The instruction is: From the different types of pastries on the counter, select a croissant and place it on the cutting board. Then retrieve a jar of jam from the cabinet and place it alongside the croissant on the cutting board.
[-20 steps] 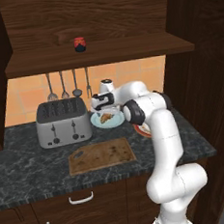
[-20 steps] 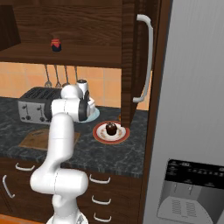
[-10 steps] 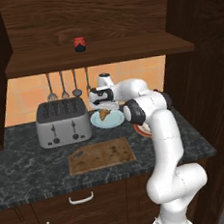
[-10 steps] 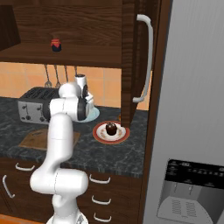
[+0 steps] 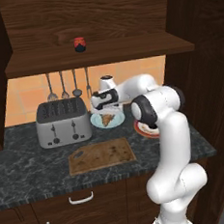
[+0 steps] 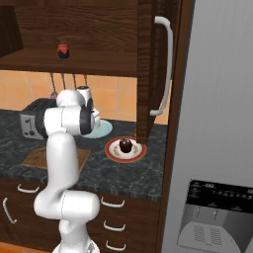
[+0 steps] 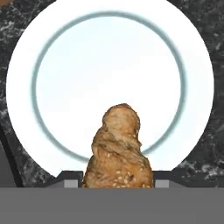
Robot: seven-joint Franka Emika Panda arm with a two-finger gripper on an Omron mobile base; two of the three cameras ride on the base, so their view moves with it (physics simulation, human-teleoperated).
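Now the gripper [image 7: 118, 183] pinches the croissant [image 7: 118, 151] between its fingertips [image 7: 72, 178]; the pastry rises from between them over a white plate [image 7: 52, 52] with a grey-blue ring. The croissant is golden-brown, twisted and seed-flecked, tapering to a blunt tip.

From the left base view, the plate [image 5: 116, 122] sits toward the counter's back edge, just beside the toaster [image 5: 62, 122]. A red-rimmed plate [image 6: 112, 151] holding the dark chocolate pastry [image 6: 126, 145] lies on the plate's other side, partly behind the arm.

The cutting board [image 5: 101, 155], brown and stained, lies nearer the counter's front edge. The counter [image 5: 22, 166] is dark speckled stone. Utensils [image 5: 63, 84] hang on the orange back wall. The jar of jam [image 5: 80, 43] stands on the cabinet [image 5: 103, 54] shelf.
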